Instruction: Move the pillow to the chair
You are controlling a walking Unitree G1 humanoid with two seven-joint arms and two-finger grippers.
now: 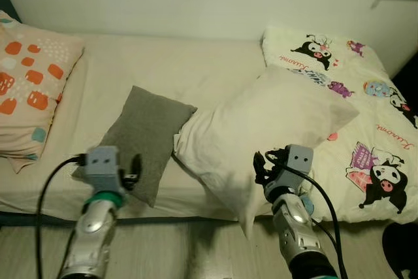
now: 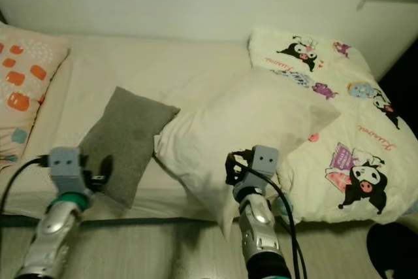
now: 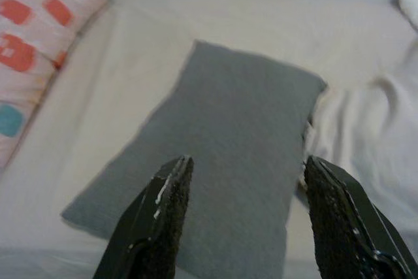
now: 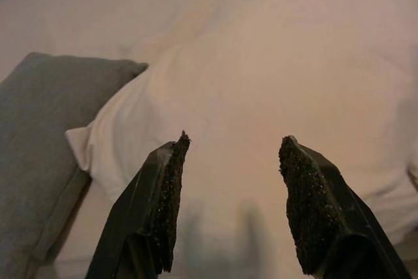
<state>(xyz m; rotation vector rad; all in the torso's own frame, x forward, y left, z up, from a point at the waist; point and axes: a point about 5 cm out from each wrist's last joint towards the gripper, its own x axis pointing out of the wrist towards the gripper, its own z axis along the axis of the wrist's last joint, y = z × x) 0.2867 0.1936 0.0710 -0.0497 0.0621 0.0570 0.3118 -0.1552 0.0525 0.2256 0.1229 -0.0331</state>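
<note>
Our right gripper (image 4: 228, 204) hovers with fingers apart over the near part of the white pillow (image 1: 261, 135), which lies on the bed (image 1: 163, 63), its near corner overhanging the edge. We should close on a thick fold near that corner. Our left gripper (image 3: 245, 220), also spread, faces the grey pillow (image 1: 145, 138), just beside the white pillow. The floor below looks open for backing away.
</note>
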